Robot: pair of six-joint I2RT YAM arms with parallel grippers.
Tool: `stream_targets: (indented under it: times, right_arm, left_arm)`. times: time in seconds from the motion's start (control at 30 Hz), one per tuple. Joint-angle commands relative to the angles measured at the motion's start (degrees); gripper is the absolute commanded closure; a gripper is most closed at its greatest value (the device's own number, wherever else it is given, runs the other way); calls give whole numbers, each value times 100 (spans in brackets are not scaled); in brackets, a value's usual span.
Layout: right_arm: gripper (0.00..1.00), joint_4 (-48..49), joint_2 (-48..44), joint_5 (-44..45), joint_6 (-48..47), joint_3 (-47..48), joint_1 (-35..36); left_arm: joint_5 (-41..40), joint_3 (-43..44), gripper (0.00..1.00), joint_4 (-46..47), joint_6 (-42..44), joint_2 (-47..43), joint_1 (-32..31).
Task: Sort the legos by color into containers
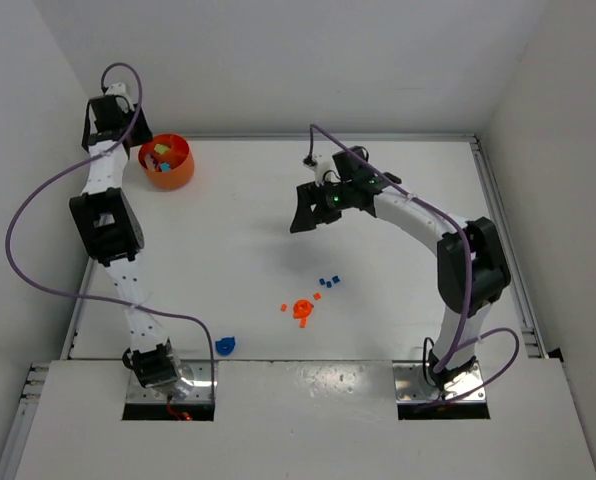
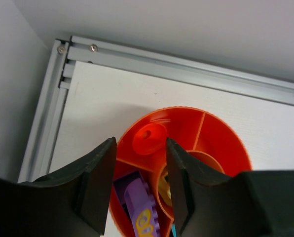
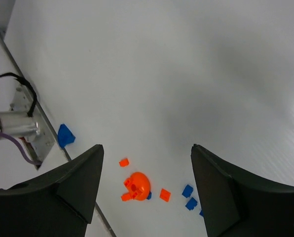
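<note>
The containers are compartments of one round orange bowl [image 1: 167, 162] [image 2: 221, 143] at the far left corner. My left gripper [image 1: 133, 135] [image 2: 139, 163] hovers open right above it, nothing between its fingers. Below the gap an orange round lego [image 2: 149, 139] lies in one compartment, a purple brick [image 2: 137, 202] in the one beside it. My right gripper [image 1: 313, 222] [image 3: 147, 148] hangs open and empty above mid-table. Beneath it lie an orange dome lego [image 1: 302, 309] [image 3: 137, 185], small orange bits [image 3: 124, 162] and blue bits [image 1: 328, 282] [image 3: 188, 190].
A larger blue lego [image 1: 225, 346] [image 3: 64, 135] sits near the front edge by the left arm's base [image 1: 153, 365]. A metal rail [image 2: 186, 69] and white walls close in the bowl's corner. A purple cable [image 1: 38, 210] loops left of the left arm.
</note>
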Motion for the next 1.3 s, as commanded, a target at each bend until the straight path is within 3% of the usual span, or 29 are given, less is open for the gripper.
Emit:
stream_targets:
  times: [0.0, 0.03, 0.1, 0.23, 0.33, 0.4, 0.47, 0.67, 0.77, 0.87, 1.07, 1.27]
  right_arm:
    - [29, -58, -621, 81, -756, -296, 35]
    - [30, -147, -709, 143, -950, -358, 35]
    - [30, -558, -954, 205, -1390, -533, 158]
    - [31, -1200, -1306, 188, -2277, -947, 211]
    - [31, -1701, -1518, 399, -2955, -1272, 325]
    - [29, -1870, -1807, 399, -3359, -1588, 500]
    - [28, -1871, -2010, 521, -3500, -1947, 632]
    - [28, -1406, -1994, 522, -3448, -2309, 1239]
    - [27, -1291, -1792, 688, -3579, -2310, 1511]
    - [19, -1011, -1625, 750, -3940, -2310, 1722]
    - [9, -790, -1088, 926, -4932, -2161, 1855]
    - [3, 423, -1667, 1146, -6119, -3311, 1855]
  left_arm:
    - [-32, -107, 50, 532, -10, -1518, 89]
    - [47, -160, 50, 533, -10, -1748, 89]
    - [127, -283, 40, 533, -10, -2423, 229]
    - [662, -1290, 31, 85, 471, -3758, 291]
    - [1171, -2118, 29, -485, 859, -4935, 291]
    - [1576, -3110, 28, -811, 939, -5544, 352]
    - [1848, -4083, 28, -987, 1010, -6406, 353]
    - [2446, -5529, 28, -1523, 939, -7865, 353]
    - [2763, -5942, 28, -1751, 826, -8209, 353]
    - [3088, -6189, 28, -1884, 825, -8324, 353]
    - [3141, -6348, 28, -2122, 825, -8377, 353]
    - [3089, -6401, 28, -2122, 825, -8430, 353]
